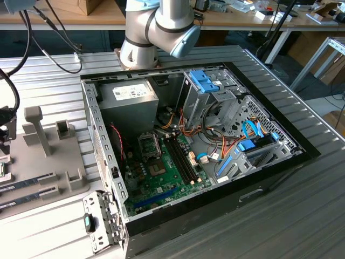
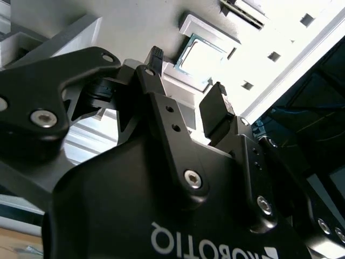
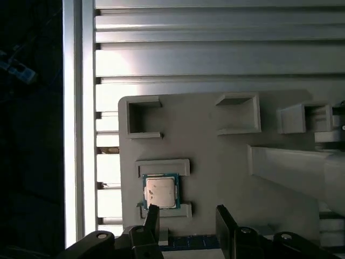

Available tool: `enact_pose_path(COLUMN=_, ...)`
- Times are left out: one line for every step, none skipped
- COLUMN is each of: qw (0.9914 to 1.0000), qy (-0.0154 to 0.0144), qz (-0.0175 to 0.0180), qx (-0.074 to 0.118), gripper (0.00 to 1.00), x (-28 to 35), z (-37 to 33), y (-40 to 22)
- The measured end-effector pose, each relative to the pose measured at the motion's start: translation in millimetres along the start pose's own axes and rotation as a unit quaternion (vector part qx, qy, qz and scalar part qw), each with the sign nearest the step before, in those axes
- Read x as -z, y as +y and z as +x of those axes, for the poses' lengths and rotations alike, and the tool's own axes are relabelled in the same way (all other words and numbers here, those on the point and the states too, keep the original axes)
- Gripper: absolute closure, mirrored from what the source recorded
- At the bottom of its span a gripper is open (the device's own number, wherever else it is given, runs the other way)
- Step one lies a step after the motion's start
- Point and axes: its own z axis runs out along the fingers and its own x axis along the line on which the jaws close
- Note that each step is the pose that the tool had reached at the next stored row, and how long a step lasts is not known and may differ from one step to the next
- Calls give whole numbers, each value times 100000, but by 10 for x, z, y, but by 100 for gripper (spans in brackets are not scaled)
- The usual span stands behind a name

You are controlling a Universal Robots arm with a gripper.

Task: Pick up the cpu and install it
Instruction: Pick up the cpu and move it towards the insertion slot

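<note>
Ribbed silvery aluminium worktop [image 3: 215, 54] carries a flat grey plastic fixture plate [image 3: 215, 172] with raised pockets. The small square cpu with its silvery-grey metal top [image 3: 160, 191] lies flat on this plate, between two low grey brackets [image 3: 163, 166]. The black two-fingered claw [image 3: 188, 221] hangs open near the chip, fingers [image 3: 226, 221] spread and gripping nothing. In the exterior view, an open black computer case [image 1: 269, 178] shows a green motherboard [image 1: 161, 172].

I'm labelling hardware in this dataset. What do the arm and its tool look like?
The arm is silvery-grey tubing with rounded joints and a pale blue joint cap. The tool is matte black, with two blunt fingers, jointed links, silver screw heads and white lettering on its body.
</note>
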Motion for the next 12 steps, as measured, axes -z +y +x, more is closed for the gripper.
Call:
enact_pose_path(qw=99998, qy=19, qz=-17, qx=649, gripper=46, x=-7, z=1, y=0)
enact_pose_path(qw=99993, qy=40, qz=-29, qx=1223, gripper=46, x=-13, z=2, y=1)
enact_pose_path(qw=99979, qy=58, qz=-52, qx=2064, gripper=46, x=-30, z=5, y=2)
enact_pose_path(qw=99979, qy=67, qz=-48, qx=2067, gripper=46, x=-44, z=17, y=2)
enact_pose_path(qw=99979, qy=63, qz=-51, qx=2069, gripper=46, x=-57, z=31, y=2)
enact_pose_path(qw=99978, qy=64, qz=-49, qx=2075, gripper=46, x=-74, z=50, y=1)
enact_pose_path(qw=99978, qy=57, qz=-55, qx=2075, gripper=46, x=-90, z=60, y=1)
enact_pose_path(qw=99978, qy=48, qz=-59, qx=2078, gripper=46, x=-110, z=65, y=2)
enact_pose_path(qw=99978, qy=59, qz=-54, qx=2087, gripper=46, x=-126, z=65, y=1)
enact_pose_path(qw=99978, qy=59, qz=-54, qx=2082, gripper=46, x=-144, z=67, y=3)
enact_pose_path(qw=99978, qy=54, qz=-56, qx=2077, gripper=46, x=-167, z=69, y=4)
enact_pose_path(qw=99978, qy=56, qz=-55, qx=2075, gripper=46, x=-189, z=74, y=4)
